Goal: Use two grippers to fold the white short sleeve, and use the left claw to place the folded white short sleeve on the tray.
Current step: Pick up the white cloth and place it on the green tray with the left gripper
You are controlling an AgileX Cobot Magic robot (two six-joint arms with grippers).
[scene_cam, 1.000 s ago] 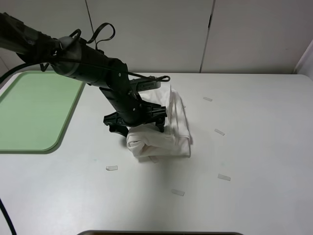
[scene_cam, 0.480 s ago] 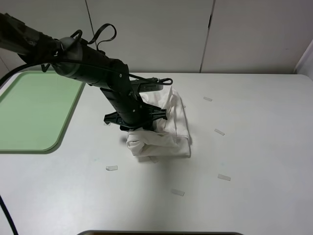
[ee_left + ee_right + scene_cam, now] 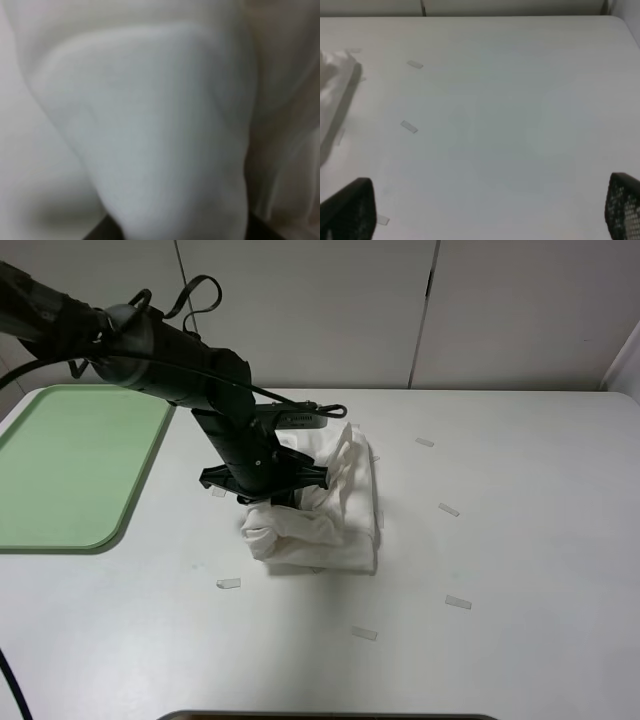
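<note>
The white short sleeve (image 3: 322,520) is folded into a thick bundle in the middle of the table. My left gripper (image 3: 268,492) is pressed into the bundle's left upper side and is shut on the cloth. The left wrist view is filled with blurred white cloth (image 3: 150,125) close to the lens. The light green tray (image 3: 70,465) lies at the left edge, apart from the bundle. My right gripper (image 3: 485,212) is out of the exterior high view; its two black fingertips (image 3: 347,210) stand wide apart, open and empty, over bare table. An edge of the shirt (image 3: 332,80) shows in that view.
Several small pale tape strips lie on the white table (image 3: 520,540), among them one (image 3: 229,583) in front of the bundle and one (image 3: 448,509) to its right. White cabinet doors (image 3: 300,310) stand behind the table.
My left arm has moved left toward the tray, and the shirt bundle has shifted left with it. The bundle's left end is still under the claw.
</note>
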